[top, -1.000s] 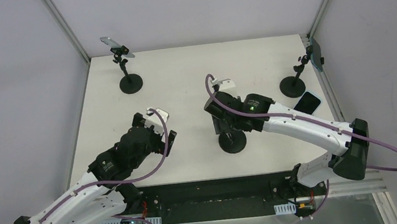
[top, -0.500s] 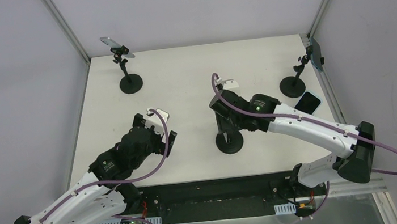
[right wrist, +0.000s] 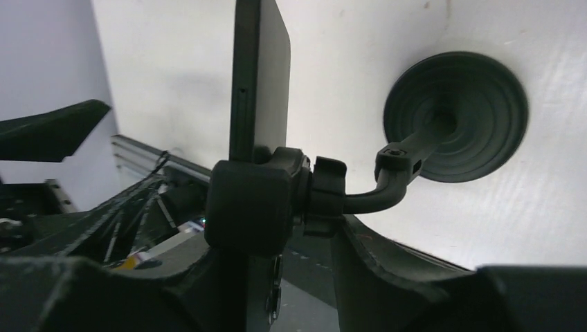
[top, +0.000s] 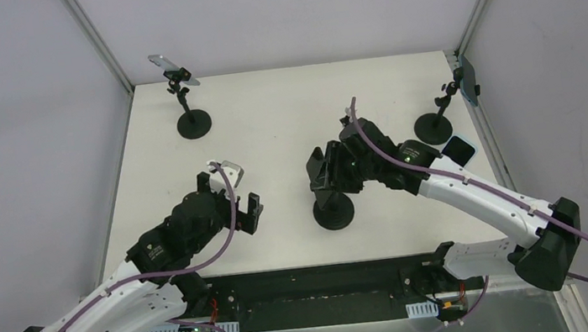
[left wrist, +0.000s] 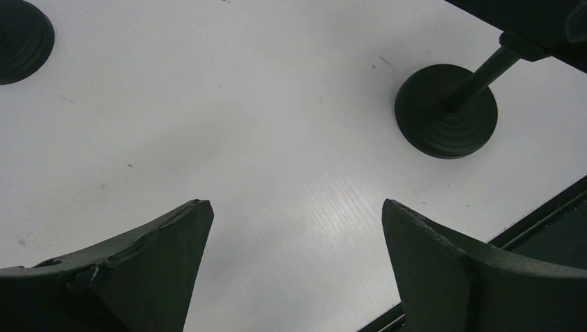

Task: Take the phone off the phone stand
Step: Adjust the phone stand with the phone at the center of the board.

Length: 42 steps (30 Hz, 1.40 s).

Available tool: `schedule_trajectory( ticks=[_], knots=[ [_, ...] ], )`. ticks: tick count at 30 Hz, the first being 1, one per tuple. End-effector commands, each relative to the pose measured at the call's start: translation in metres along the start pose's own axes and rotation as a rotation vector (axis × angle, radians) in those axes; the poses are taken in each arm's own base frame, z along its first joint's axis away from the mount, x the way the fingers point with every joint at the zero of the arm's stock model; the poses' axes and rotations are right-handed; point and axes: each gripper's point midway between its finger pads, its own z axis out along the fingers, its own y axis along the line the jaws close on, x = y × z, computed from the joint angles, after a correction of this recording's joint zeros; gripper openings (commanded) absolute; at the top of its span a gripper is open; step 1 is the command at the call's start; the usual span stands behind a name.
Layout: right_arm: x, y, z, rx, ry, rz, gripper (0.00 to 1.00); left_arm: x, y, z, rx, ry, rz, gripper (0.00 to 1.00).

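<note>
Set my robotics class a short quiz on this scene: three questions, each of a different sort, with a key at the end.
1. True or false: the left gripper is shut on a phone.
2. The loose phone lies on the table beside: A the far-left stand, B the far-right stand, C the left arm's base.
3. Which gripper is at the phone clamped on the centre stand?

Key
1. False: it is open and empty.
2. B
3. The right gripper
</note>
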Motion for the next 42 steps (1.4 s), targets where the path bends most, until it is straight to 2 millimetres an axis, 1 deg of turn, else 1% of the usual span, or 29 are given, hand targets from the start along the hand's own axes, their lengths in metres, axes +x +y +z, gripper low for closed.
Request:
schedule_trajectory(
  ticks=[1,10,12,15,17,23,24,27,29,30,32,33,34,35,39,42],
  knots=[
    [0.026,0.016,0.010,-0.123,0.145,0.206,0.00,-0.007,-0.007,0.000,0.032,-0.044,-0.071,0.98],
    [0.011,0.025,0.028,-0.274,0.122,0.554,0.00,-0.008,-0.008,-0.003,0.044,-0.062,-0.074,0.97],
    [0.011,0.023,0.034,-0.288,0.125,0.630,0.00,-0.008,-0.007,-0.004,0.045,-0.065,-0.075,0.97],
    [0.010,0.026,0.038,-0.326,0.140,0.717,0.00,-0.008,-0.008,-0.004,0.048,-0.068,-0.078,0.97],
    [0.007,0.031,0.039,-0.358,0.142,0.743,0.00,-0.007,-0.008,-0.004,0.050,-0.068,-0.080,0.97],
    [0.004,0.027,0.039,-0.317,0.117,0.716,0.00,-0.008,-0.008,-0.006,0.051,-0.077,-0.083,0.98],
    [0.003,0.028,0.037,-0.311,0.114,0.702,0.04,-0.008,-0.007,-0.006,0.049,-0.078,-0.084,0.99],
    [-0.002,0.033,0.030,-0.311,0.098,0.651,0.37,-0.007,-0.006,-0.007,0.046,-0.083,-0.085,0.99],
    [-0.006,0.036,0.024,-0.309,0.082,0.620,0.56,-0.008,-0.006,-0.007,0.046,-0.089,-0.087,0.99],
    [-0.008,0.037,0.020,-0.311,0.072,0.604,0.63,-0.008,-0.005,-0.008,0.045,-0.091,-0.088,0.99],
    [-0.012,0.041,0.012,-0.322,0.056,0.571,0.88,-0.008,-0.006,-0.008,0.047,-0.094,-0.088,0.99],
    [-0.015,0.044,0.007,-0.331,0.049,0.556,0.93,-0.008,-0.006,-0.008,0.047,-0.094,-0.089,0.99],
    [-0.017,0.046,0.004,-0.336,0.044,0.542,0.98,-0.008,-0.005,-0.008,0.047,-0.094,-0.088,0.99],
    [-0.018,0.048,0.000,-0.341,0.042,0.530,0.99,-0.008,-0.005,-0.008,0.046,-0.094,-0.089,0.99],
    [-0.021,0.057,-0.017,-0.383,0.033,0.482,0.99,-0.009,-0.005,-0.008,0.046,-0.096,-0.089,0.99],
    [-0.023,0.053,-0.031,-0.376,0.000,0.436,0.99,-0.011,-0.005,-0.010,0.045,-0.105,-0.094,0.99]
  ],
)
